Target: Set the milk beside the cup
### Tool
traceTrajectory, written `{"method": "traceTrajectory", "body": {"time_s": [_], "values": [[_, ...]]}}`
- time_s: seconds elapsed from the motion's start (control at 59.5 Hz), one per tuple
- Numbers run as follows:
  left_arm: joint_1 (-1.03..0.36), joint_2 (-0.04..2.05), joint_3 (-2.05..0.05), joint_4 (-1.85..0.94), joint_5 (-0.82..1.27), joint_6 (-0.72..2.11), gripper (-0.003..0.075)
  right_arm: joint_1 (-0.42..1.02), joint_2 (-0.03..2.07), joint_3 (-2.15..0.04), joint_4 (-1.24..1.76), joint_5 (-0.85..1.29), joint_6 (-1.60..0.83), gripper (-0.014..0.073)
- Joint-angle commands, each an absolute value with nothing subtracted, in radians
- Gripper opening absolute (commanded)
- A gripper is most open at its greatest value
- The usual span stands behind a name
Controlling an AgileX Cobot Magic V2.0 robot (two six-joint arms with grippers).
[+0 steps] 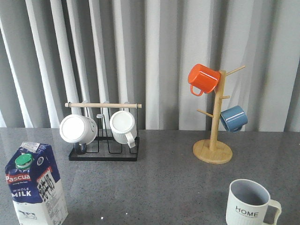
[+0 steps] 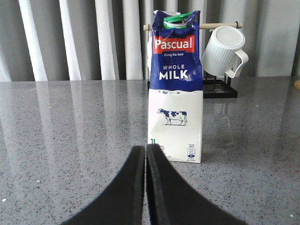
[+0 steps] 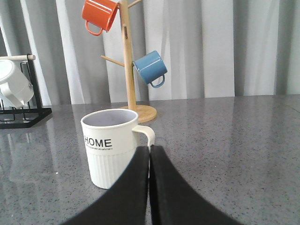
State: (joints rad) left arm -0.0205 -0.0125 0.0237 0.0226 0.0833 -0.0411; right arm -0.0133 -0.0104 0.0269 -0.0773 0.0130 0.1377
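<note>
The milk carton, blue and white with a green cap, stands upright at the table's front left. It also shows in the left wrist view, a short way ahead of my left gripper, which is shut and empty. The HOME cup stands upright at the front right, handle to the right. In the right wrist view the cup is just ahead of my right gripper, which is shut and empty. Neither gripper shows in the front view.
A black wire rack with a wooden bar holds two ribbed white mugs at the back left. A wooden mug tree at the back right carries an orange mug and a blue mug. Grey curtains hang behind the table.
</note>
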Motion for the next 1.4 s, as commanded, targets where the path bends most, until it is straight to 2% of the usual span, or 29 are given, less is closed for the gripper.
{"method": "traceTrajectory", "body": {"time_s": [0.0,0.925,1.227,1.379], "values": [[-0.018,-0.013,0.005,0.02,0.019,-0.046,-0.0006,-0.017,-0.021,0.035,-0.085,-0.066,0.132,-0.0009],[-0.018,-0.013,0.005,0.02,0.007,-0.047,-0.0006,-0.017,-0.02,0.035,-0.075,-0.073,0.146,-0.0009],[-0.018,-0.013,0.003,-0.125,-0.165,-0.137,-0.0006,-0.017,-0.02,0.028,0.07,-0.079,0.172,-0.0007],[-0.018,-0.013,-0.006,-0.146,-0.236,-0.208,0.0005,-0.017,-0.008,-0.066,0.076,-0.033,0.142,0.0003]]}}
